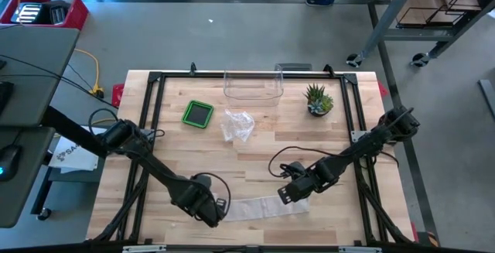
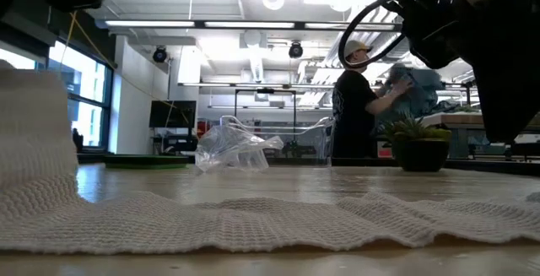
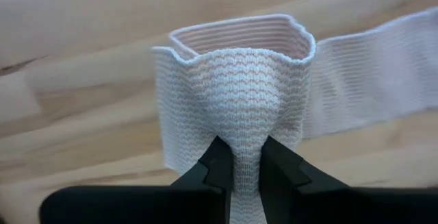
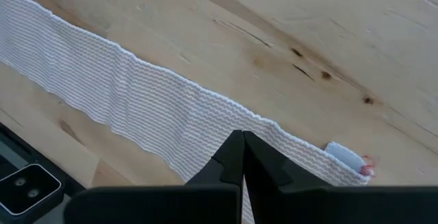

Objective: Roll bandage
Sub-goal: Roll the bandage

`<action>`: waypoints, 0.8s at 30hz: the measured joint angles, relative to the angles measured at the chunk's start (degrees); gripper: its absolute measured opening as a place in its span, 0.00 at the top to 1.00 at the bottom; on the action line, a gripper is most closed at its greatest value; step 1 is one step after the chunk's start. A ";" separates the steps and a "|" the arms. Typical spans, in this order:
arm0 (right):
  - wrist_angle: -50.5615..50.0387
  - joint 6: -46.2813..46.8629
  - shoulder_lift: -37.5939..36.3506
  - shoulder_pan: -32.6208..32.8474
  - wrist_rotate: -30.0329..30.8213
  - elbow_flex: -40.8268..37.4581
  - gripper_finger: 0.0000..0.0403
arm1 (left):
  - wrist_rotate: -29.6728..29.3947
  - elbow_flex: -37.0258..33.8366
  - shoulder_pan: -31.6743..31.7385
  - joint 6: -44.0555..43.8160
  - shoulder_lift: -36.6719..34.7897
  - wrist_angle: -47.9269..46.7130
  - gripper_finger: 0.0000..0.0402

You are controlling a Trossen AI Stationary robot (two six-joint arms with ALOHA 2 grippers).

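White knit bandage [image 3: 236,87] is pinched between the fingers [image 3: 213,166] of the left gripper [image 3: 239,166], whose jaws stand nearly closed with only the folded fabric between them. Beyond the fingertips the cloth curls into a loose, upright loop, open at its top. In the high view this left gripper [image 1: 213,209] sits near the front edge of the wooden table [image 1: 255,156], left of centre, at the strip's rolled end.

From there the bandage [image 1: 259,206] runs flat across the boards to the right, its long axis roughly parallel to the table's front edge. The right gripper [image 4: 243,157] hovers above the strip close to its far end, fingers pressed fully together with no gap. In the high view the right gripper [image 1: 294,193] is just right of centre.

Farther back stand a green square dish [image 1: 198,114], crumpled clear plastic [image 1: 237,124], a clear bin [image 1: 253,87] and a small potted plant [image 1: 318,100].
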 joint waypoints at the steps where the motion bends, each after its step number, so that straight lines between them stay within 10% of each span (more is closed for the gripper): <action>1: 0.00 -0.01 0.00 -0.01 0.00 0.00 1.00 | -0.06 0.00 0.22 0.47 0.03 0.91 0.89; 24: -1.67 -1.41 0.07 -0.33 -2.08 0.00 1.00 | -9.11 -0.02 0.67 5.01 2.21 15.90 0.62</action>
